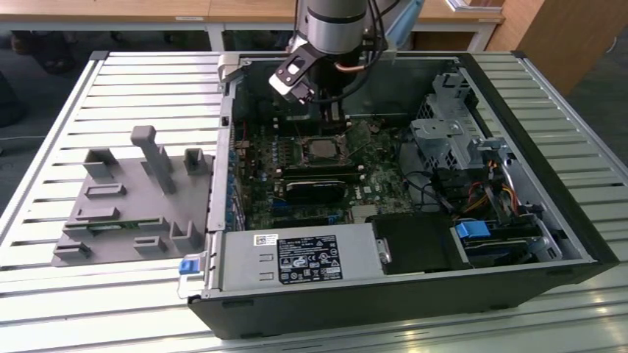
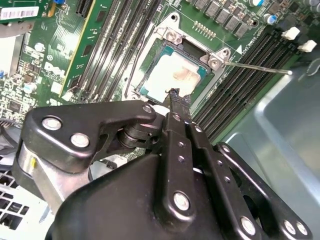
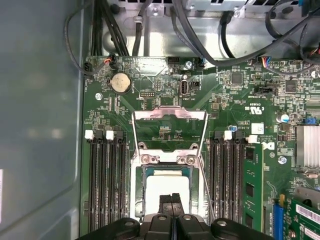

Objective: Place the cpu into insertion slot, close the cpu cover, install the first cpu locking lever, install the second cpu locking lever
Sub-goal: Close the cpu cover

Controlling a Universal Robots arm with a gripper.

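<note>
We see the cpu [image 3: 165, 182] lying flat in the insertion slot [image 3: 135, 195], its pale metal top facing up. It is square, so it has no long axis, and its edges run parallel to the slot's rim.

The cpu cover [image 3: 145, 116] is open. It is swung back on its hinge at the slot's far edge, and the frame reaches away from the slot toward the round coin battery [image 3: 120, 82]. Green board shows through its square cut-out.

One locking lever [image 2: 260, 67], a thin wire rod, points away from a corner of the slot and crosses above the black memory slots [image 3: 106, 185] that flank it.

The gripper [image 3: 172, 199] hangs just over the near part of the cpu. Its two black fingertips are pressed together, and we see nothing between them. We cannot tell whether the tips touch the chip's top.

In the exterior view, the arm reaches down into the open computer case [image 1: 549, 220], which lies on a slatted table [image 1: 59, 147]. A grey moulded fixture [image 1: 128, 198] sits beside the case, on the exterior view's left.
</note>
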